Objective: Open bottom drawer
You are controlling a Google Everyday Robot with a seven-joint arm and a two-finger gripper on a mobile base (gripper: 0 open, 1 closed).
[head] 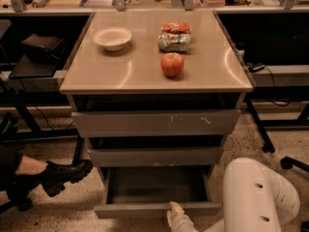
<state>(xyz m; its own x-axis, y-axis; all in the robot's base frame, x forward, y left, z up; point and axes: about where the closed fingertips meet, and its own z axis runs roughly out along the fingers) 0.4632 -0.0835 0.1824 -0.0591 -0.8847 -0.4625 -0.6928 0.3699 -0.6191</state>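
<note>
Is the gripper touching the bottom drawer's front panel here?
Cannot tell. The camera view shows the gripper, low in frame, overlapping the top edge of the front of the pulled-out bottom drawer, but neither contact nor a gap shows plainly.

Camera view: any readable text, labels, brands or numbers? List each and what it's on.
No text can be read.
Snack bag: printed wrapper, print too blurred to read.
Top drawer front: pale scratches only, no lettering.
Bottom drawer, pulled out, and gripper at its front edge: no markings visible.
</note>
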